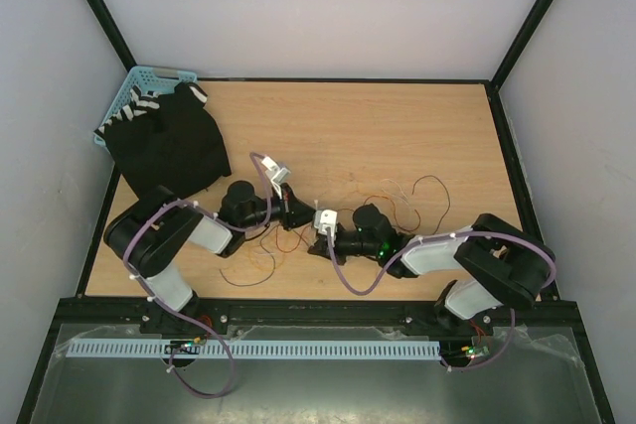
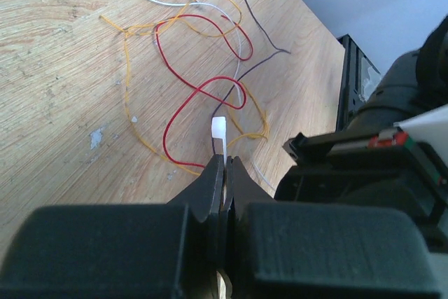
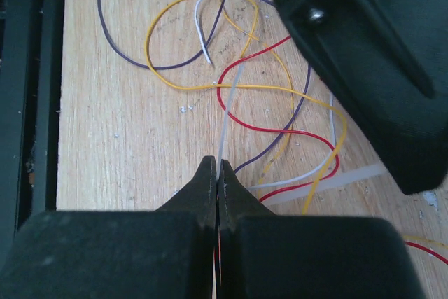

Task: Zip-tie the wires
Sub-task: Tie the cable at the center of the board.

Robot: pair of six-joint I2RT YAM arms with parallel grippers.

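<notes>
1. The wooden surface covers the middle and back of the enclosure, and the arms are mounted on a black rail along its near edge.
2. The left arm is folded sharply at the elbow. Its forearm runs low over the surface toward the middle, with the wrist pointing to the right.
3. The right arm mirrors it, with the elbow bent and the forearm stretched leftward. The two wrists come close together near the front middle of the surface.
4. A black cloth lies crumpled in the far left corner, partly over a light blue basket.
5. The wires lie loose on the surface in a curly tangle of red, yellow, white and dark strands. They spread around and just beyond the two wrists, and a few loops trail toward the near edge.
6. The left jaws are clenched on a zip tie, whose flat white end sticks up just past the tips, above the tangle.
7. The right jaws are pinched tight on a thin pale strand that rises from the tips across the red and yellow loops. We cannot tell whether it is a wire or part of the tie.
</notes>
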